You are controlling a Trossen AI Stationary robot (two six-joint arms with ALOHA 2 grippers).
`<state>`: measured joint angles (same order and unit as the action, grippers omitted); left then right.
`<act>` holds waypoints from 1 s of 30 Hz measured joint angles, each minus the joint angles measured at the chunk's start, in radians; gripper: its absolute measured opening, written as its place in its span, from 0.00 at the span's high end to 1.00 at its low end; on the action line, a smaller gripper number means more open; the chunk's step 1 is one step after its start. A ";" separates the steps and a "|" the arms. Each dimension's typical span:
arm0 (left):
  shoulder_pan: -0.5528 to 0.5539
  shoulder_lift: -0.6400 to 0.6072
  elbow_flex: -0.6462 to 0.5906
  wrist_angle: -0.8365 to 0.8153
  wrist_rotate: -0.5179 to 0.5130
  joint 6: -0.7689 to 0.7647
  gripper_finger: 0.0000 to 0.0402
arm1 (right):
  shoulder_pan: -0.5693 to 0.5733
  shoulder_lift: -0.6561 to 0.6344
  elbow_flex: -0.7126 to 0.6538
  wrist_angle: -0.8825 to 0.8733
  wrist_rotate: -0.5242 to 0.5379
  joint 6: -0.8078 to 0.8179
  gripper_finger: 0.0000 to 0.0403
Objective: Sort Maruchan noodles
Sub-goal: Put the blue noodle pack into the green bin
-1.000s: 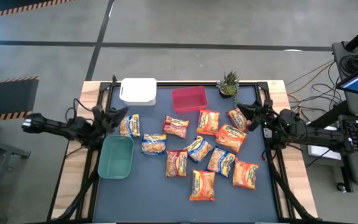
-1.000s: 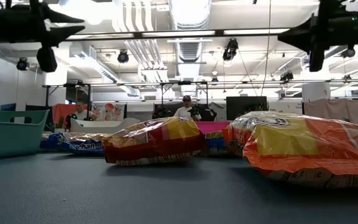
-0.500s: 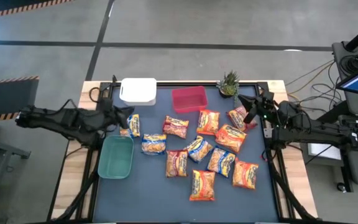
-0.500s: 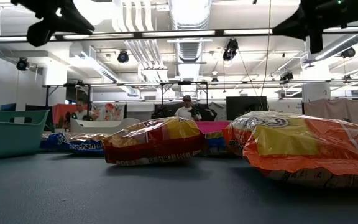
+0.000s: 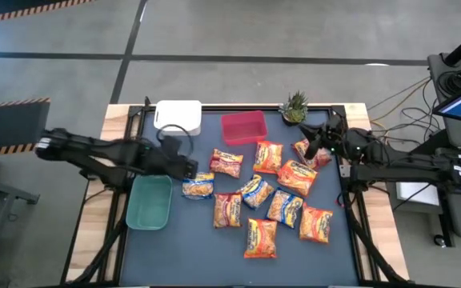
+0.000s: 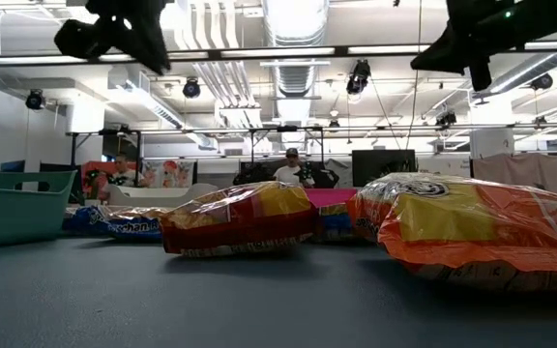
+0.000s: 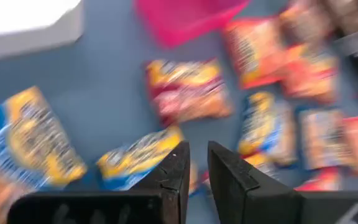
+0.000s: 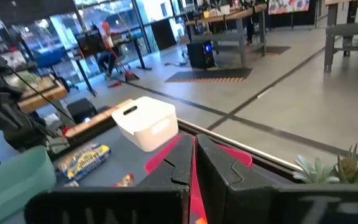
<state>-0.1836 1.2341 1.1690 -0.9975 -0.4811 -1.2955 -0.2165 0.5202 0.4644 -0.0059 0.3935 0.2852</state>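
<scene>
Several Maruchan noodles packets lie flat on the dark mat: a yellow-blue one (image 5: 198, 186), a red one (image 5: 226, 162), and orange ones (image 5: 296, 178) toward the right. My left gripper (image 5: 191, 170) hovers tipped down over the yellow-blue packet (image 7: 138, 162). Its fingers are all but shut, with only a narrow slit and nothing in it. My right gripper (image 5: 314, 145) hangs level and shut above a packet (image 5: 305, 152) at the far right, touching nothing. In the low view both grippers, left (image 6: 114, 24) and right (image 6: 453, 43), are high above the packets (image 6: 240, 220).
A white bin (image 5: 178, 116) and a red bin (image 5: 243, 128) stand along the far edge. A green bin (image 5: 150, 202) sits on the left under my left arm. A small potted plant (image 5: 294, 106) stands at the far right corner. People sit in the room beyond the table.
My left gripper has swung from beside the green bin toward the table's middle. It has come down and tipped from level to pointing down over the left-hand packets. My right gripper has risen a little and rolled slightly. No packet has moved.
</scene>
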 joint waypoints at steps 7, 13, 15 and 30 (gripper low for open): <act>0.043 0.236 0.138 -0.299 0.067 -0.072 0.90 | 0.000 0.001 0.000 0.003 0.000 -0.013 0.98; 0.128 0.373 0.178 -0.380 0.080 0.013 0.90 | 0.000 0.000 0.000 0.002 0.000 -0.036 0.98; 0.164 0.404 0.162 -0.382 0.081 0.047 0.89 | 0.000 0.000 0.000 0.002 0.000 -0.036 0.98; 0.300 0.460 -0.038 -0.207 0.051 0.123 0.52 | 0.000 0.000 0.000 -0.005 0.000 -0.065 0.98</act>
<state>0.1162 1.6938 1.1308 -1.2047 -0.4297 -1.1722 -0.2161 0.5201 0.4644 -0.0109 0.3935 0.2204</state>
